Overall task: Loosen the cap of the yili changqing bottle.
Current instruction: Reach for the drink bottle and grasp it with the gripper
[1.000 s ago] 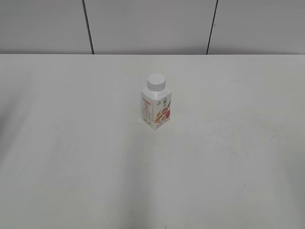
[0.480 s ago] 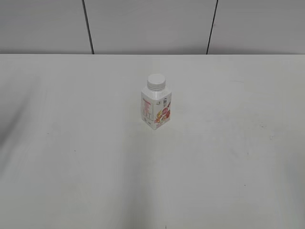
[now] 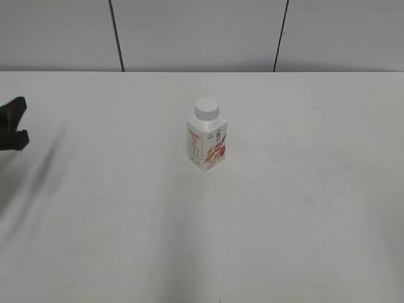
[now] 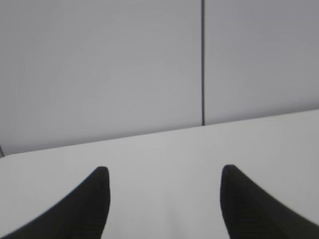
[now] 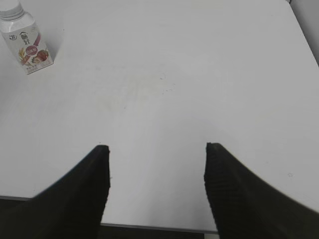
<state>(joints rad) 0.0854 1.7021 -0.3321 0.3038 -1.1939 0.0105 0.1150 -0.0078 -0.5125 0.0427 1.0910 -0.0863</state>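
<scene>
The yili changqing bottle (image 3: 206,144) stands upright near the middle of the white table, white with a red and pink fruit label. Its white ribbed cap (image 3: 207,108) sits on the neck. The bottle also shows in the right wrist view (image 5: 27,42) at the top left, with the cap (image 5: 11,10) partly cut by the frame edge. My left gripper (image 3: 17,123) shows at the far left edge of the exterior view, open and empty, far from the bottle; in the left wrist view (image 4: 163,172) its jaws are spread over bare table. My right gripper (image 5: 155,147) is open and empty, near the table's front edge.
The white table (image 3: 303,208) runs back to a grey panelled wall (image 3: 202,35) with dark vertical seams. The table's front edge (image 5: 159,228) shows below the right jaws.
My left gripper has come into the exterior view at the far left edge, with a shadow spreading on the table there. The bottle has not moved.
</scene>
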